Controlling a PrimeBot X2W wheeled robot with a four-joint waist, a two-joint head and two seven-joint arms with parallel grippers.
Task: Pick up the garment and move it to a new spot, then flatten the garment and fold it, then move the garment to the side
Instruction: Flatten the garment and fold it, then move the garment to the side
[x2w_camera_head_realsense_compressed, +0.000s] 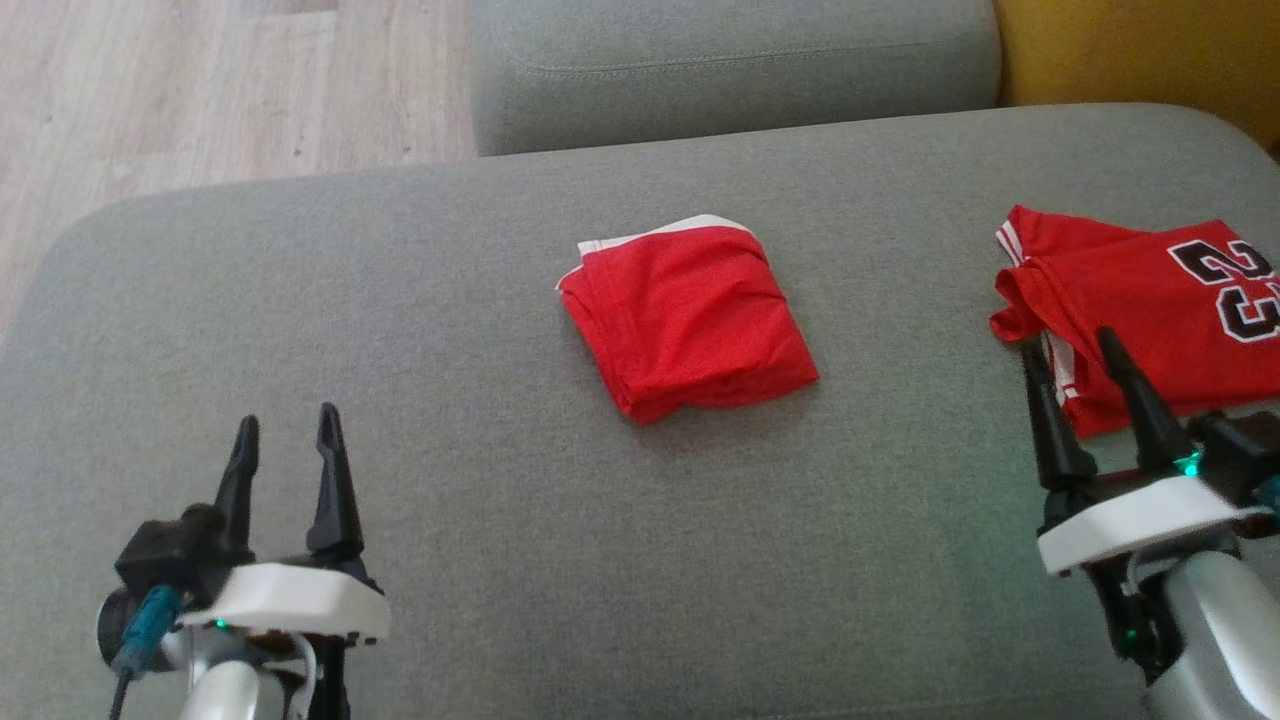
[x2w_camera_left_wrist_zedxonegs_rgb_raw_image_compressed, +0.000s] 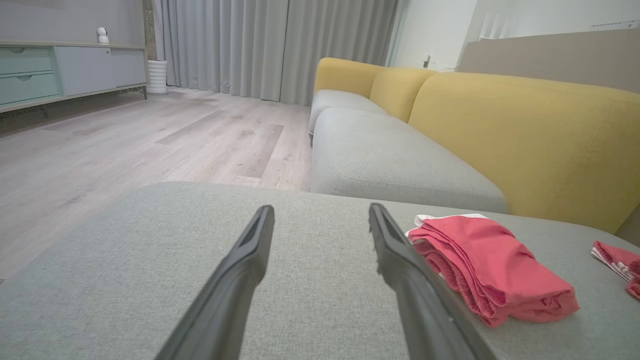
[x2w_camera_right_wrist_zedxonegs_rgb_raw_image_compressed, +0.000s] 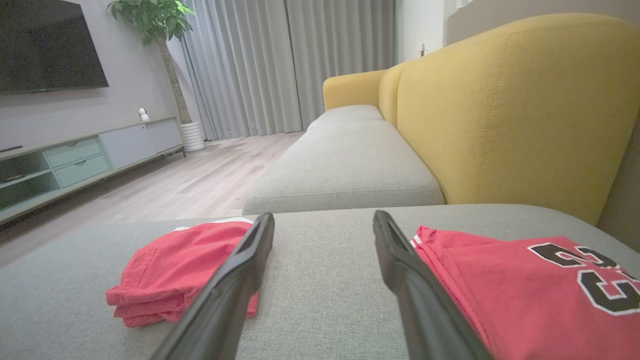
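Plainly, both arms are moving over the grey cushion (x2w_camera_head_realsense_compressed: 400, 300), and neither holds anything. The left claw (x2w_camera_head_realsense_compressed: 287, 415) stands wide at the near left, fingers pointing across bare fabric, well apart from any cloth. I take that as a pose that keeps it out of the way.

The right claw (x2w_camera_head_realsense_compressed: 1067, 340) is wide too, with nothing between its jaws. From the head view its tips lie over the near left corner of the jersey (x2w_camera_head_realsense_compressed: 1150, 290). The right wrist view shows that corner just beside the right finger, not inside the gap. Whether a finger touches the cloth I cannot tell.

The jersey is at the far right of the cushion, doubled over in layers, black numerals up, and a striped edge peeks from beneath. Its left edge is a little bunched. Judging by that spot and shape, this is the garment in hand, and the fold and the move aside look done or nearly so. The open jaws at its corner fit a let-go more than a fresh grab.

A red cloth (x2w_camera_head_realsense_compressed: 690, 320) with a white hem sits mid-cushion as a tidy square bundle, apart from the jersey and both claws. Beyond the cushion are a second grey seat (x2w_camera_head_realsense_compressed: 730, 70), a yellow backrest (x2w_camera_right_wrist_zedxonegs_rgb_raw_image_compressed: 500, 100) and wood floor (x2w_camera_head_realsense_compressed: 200, 90).
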